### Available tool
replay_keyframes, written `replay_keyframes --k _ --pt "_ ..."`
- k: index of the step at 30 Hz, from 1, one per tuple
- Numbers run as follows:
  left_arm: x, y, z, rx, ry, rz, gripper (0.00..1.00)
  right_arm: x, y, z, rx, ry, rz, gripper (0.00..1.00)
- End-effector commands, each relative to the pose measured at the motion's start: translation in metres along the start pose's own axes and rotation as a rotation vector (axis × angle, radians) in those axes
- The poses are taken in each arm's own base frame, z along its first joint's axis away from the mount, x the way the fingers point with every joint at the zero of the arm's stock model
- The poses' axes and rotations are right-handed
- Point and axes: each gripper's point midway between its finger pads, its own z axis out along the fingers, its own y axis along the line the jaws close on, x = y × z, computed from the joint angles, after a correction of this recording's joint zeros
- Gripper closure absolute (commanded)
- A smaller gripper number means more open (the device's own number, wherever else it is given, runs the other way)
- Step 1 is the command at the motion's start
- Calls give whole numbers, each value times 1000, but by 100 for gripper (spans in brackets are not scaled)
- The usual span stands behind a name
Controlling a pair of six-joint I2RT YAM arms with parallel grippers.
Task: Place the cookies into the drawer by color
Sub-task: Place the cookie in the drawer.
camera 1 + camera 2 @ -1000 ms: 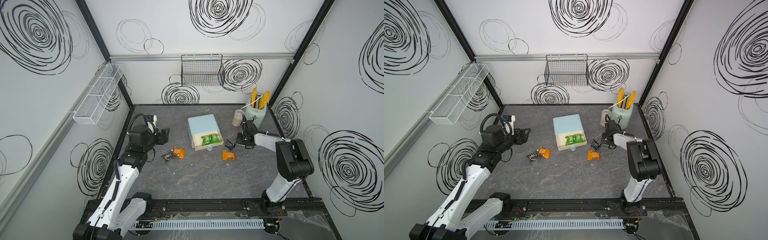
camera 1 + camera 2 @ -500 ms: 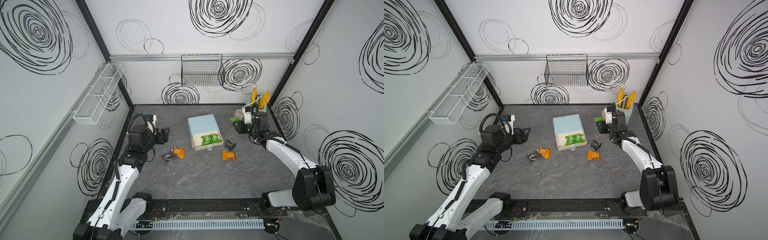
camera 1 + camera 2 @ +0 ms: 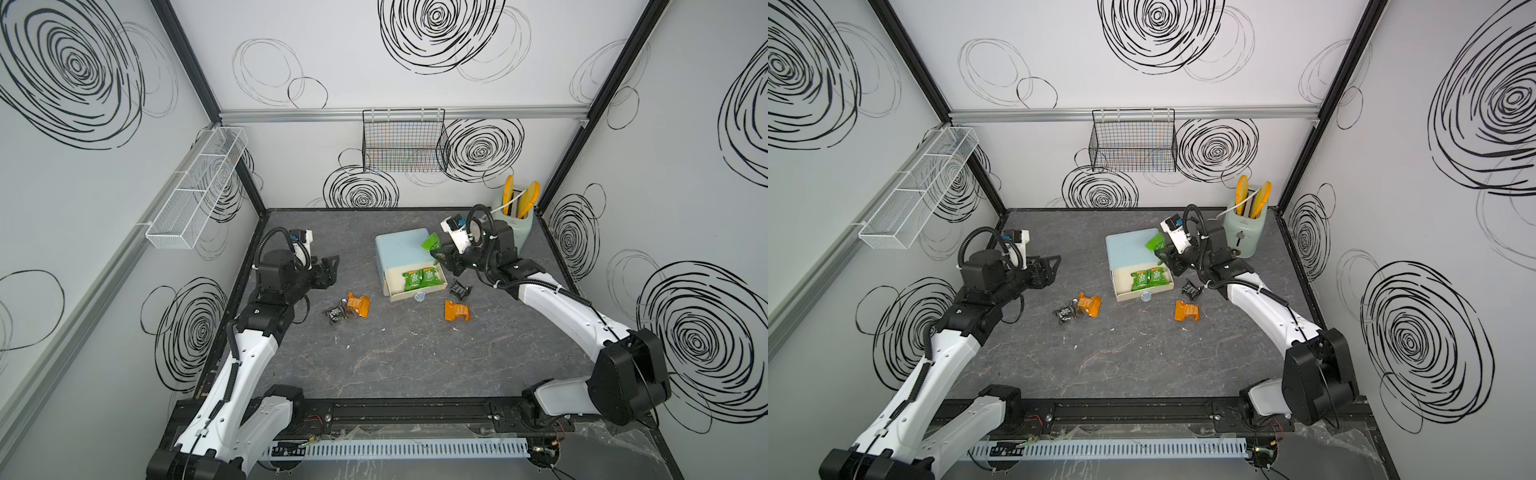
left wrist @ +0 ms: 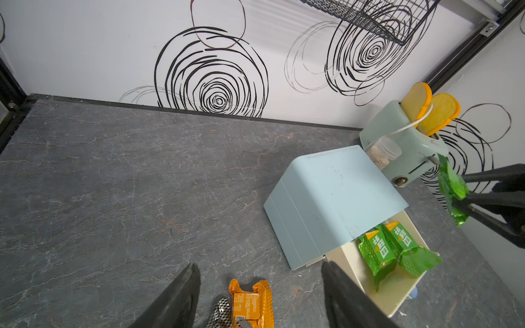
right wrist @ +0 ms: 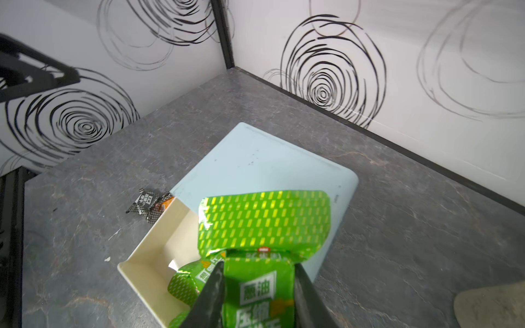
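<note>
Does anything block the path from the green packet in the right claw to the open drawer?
Nothing visible does. The right claw holds the green packet above the blue chest, next to the open drawer. The drawer is uncovered; two green packets lie in it with bare floor beside them. The left claw hangs well apart.

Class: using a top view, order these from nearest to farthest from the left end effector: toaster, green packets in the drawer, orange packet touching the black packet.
1. Orange packet, beside the black packet, on the left end effector's side.
2. Green packets, in the open drawer, mid-table.
3. Toaster, back right corner.
</note>
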Motion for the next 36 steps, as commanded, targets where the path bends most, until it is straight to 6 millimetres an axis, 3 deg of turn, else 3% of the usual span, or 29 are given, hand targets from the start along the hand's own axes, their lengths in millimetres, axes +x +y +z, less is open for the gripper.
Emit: replay_keyframes --k 1,10,17,36 --pt "-9 -1 -3 14 -45 -7 28 -3 24 1 -99 6 -183 76" --pt "-9 1 -2 21 -44 -18 27 26 59 22 -215 160 -371 76" --pt "-9 3 -1 21 -44 -23 28 42 73 33 -253 233 -438 76" --pt "-10 4 -1 23 -44 -31 27 55 75 51 -250 362 -540 73"
